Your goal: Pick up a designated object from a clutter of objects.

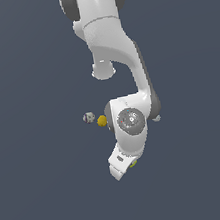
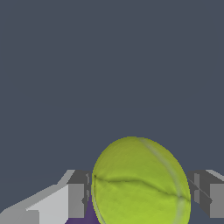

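A: Where's the yellow-green tennis-like ball [image 2: 140, 183]?

B: Right between the fingers [image 2: 75, 199] in the wrist view, filling most of the gap. Dark seam line curving across its face, a paler band running down one side. In the exterior view, only a sliver of yellow-green [image 1: 134, 163] peeking from under the white hand.

A: And the gripper [image 2: 140, 194]? Closed on it?

B: Spread about as wide as the ball. One finger right against the ball's edge; the other close beside the opposite edge, a thin gap perhaps. Touching or just short of it: cannot tell. Cannot tell either whether the ball is off the ground.

A: Anything else near the ball?

B: A patch of purple [image 2: 87, 215] low down between the ball and the nearer finger, probably the purple cup, mostly hidden.

A: Rest of the clutter?

B: Seen in the exterior view only. Small orange-yellow ball [image 1: 102, 121] just beside the arm's wrist joint [image 1: 130, 120], on the exterior view's left. White-and-dark ball [image 1: 88, 117] just beyond that, further left. Both well apart from the gripper's end. Tiny pale lump [image 1: 157, 118] poking out at the arm's other side, too small to make out.

A: Arm's pose?

B: Reaching down from the top of the exterior view, hand angled towards the lower left over the plain dark grey ground [image 1: 45, 194].
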Motion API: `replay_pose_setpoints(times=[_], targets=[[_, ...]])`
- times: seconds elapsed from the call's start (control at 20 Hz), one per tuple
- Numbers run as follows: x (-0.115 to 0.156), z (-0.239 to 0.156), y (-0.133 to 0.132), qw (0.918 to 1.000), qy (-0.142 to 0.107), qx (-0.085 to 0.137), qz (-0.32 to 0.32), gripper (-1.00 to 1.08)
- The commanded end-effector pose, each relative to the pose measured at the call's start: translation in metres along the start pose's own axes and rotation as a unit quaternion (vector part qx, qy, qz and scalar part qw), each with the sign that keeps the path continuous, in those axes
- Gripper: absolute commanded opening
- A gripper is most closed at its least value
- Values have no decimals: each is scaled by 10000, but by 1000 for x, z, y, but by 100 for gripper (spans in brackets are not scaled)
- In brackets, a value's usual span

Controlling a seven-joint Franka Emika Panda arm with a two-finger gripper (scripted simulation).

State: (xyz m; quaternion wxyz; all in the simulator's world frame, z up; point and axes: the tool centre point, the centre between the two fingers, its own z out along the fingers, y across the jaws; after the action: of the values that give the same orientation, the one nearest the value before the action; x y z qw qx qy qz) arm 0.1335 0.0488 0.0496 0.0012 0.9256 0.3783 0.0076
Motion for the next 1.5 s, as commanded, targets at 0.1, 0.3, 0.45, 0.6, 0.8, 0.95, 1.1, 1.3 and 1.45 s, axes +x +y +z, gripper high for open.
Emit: replay_pose_setpoints(times=[0.1, 0.3, 0.45, 0.6, 0.8, 0.95, 1.1, 1.3, 1.45], targets=[[0, 0, 0, 10000, 0, 0, -1, -100], [-1, -5, 1, 10000, 0, 0, -1, -100], [-4, -14, 3, 10000, -3, 2, -1, -100], [-9, -30, 6, 10000, -6, 3, 0, -100], [-17, -60, 12, 10000, -12, 7, 1, -100], [-25, -89, 18, 10000, -16, 10, 2, -100], [-34, -122, 25, 10000, -21, 14, 3, -100], [-46, -167, 35, 10000, -29, 23, 6, -100], [-55, -201, 43, 10000, -33, 26, 7, -100]])
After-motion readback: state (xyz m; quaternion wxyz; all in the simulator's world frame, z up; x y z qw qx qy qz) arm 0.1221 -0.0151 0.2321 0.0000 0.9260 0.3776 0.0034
